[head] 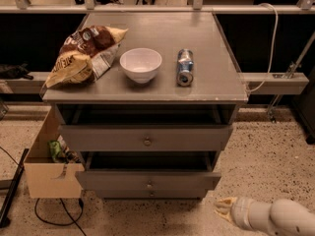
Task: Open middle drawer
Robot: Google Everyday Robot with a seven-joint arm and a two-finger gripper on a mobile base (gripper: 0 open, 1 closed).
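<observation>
Speckled terrazzo floor point(275, 151) surrounds a grey cabinet point(211, 85) with three drawers. On the cabinet's top lie a crumpled chip bag point(83, 53) at the left, a white bowl point(141, 64) in the middle and a drink can point(185, 67) on its side at the right. The cabinet's top drawer point(108, 137) stands pulled out. The middle drawer point(113, 181), just beneath, also juts forward of the cabinet's body, with a dark gap above its front. The gripper point(222, 208) hangs low off the cabinet's front right corner, apart from the drawer, touching nothing; it is partly open. An open cardboard box point(47, 173) sits against the cabinet's left side.
</observation>
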